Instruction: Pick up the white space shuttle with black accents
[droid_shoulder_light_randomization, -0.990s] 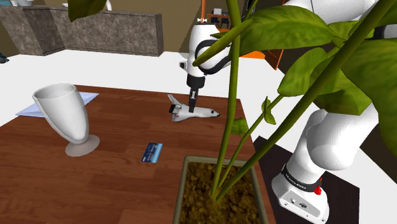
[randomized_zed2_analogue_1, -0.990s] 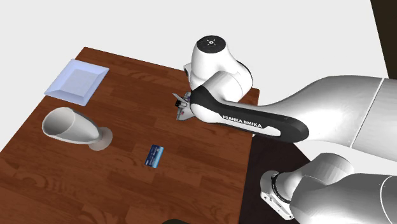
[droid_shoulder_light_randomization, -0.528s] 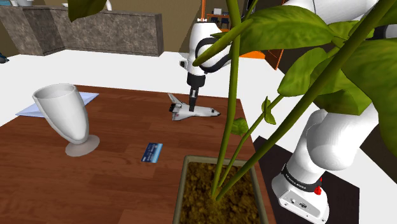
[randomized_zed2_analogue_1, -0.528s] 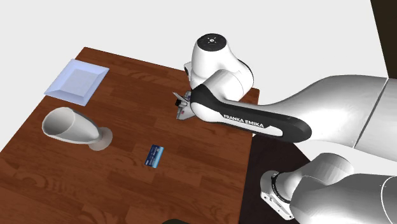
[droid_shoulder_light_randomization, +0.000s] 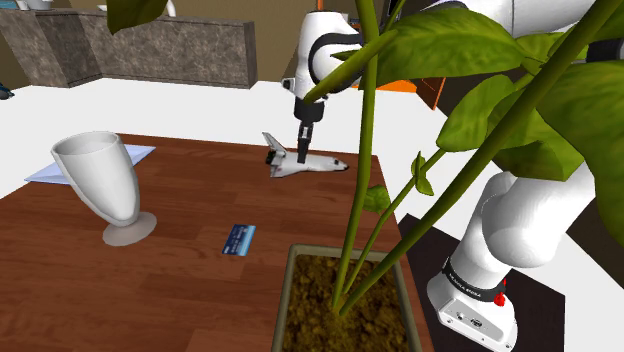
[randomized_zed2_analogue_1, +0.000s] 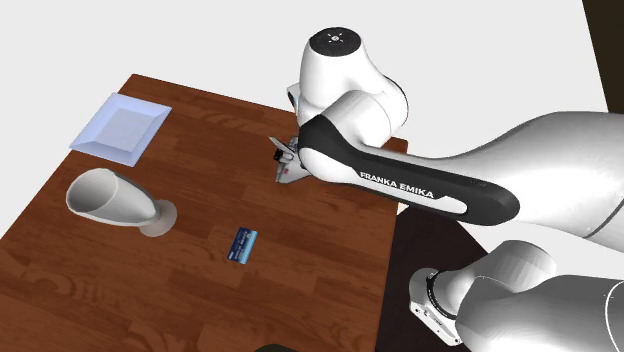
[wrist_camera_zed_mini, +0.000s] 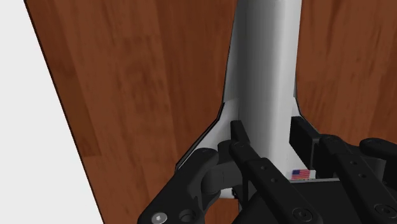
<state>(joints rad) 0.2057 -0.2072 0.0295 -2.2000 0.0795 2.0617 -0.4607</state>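
A white space shuttle (droid_shoulder_light_randomization: 312, 165) with black edging hangs a little above the brown wooden table (droid_shoulder_light_randomization: 180, 280), near its far edge in the shoulder view. My black gripper (droid_shoulder_light_randomization: 303, 153) comes down from above and is shut on the shuttle's body just ahead of the tail. In the wrist view the long white fuselage (wrist_camera_zed_mini: 267, 63) runs away from the gripper (wrist_camera_zed_mini: 280, 149), clasped between the two fingers (wrist_camera_zed_mini: 245, 153). A small flag mark shows on the wing. From the second exterior view the shuttle (randomized_zed2_analogue_1: 287, 172) peeks out beside the white forearm.
A white goblet-shaped vase (droid_shoulder_light_randomization: 100, 185) stands at the shoulder view's left, with a white square plate (randomized_zed2_analogue_1: 120, 128) behind it. A small blue card (droid_shoulder_light_randomization: 239, 238) lies mid-table. A planter (droid_shoulder_light_randomization: 345, 300) with tall green stems blocks the near foreground.
The gripper has risen with the shuttle clasped in it; the shuttle has come up off the table and its nose has levelled out.
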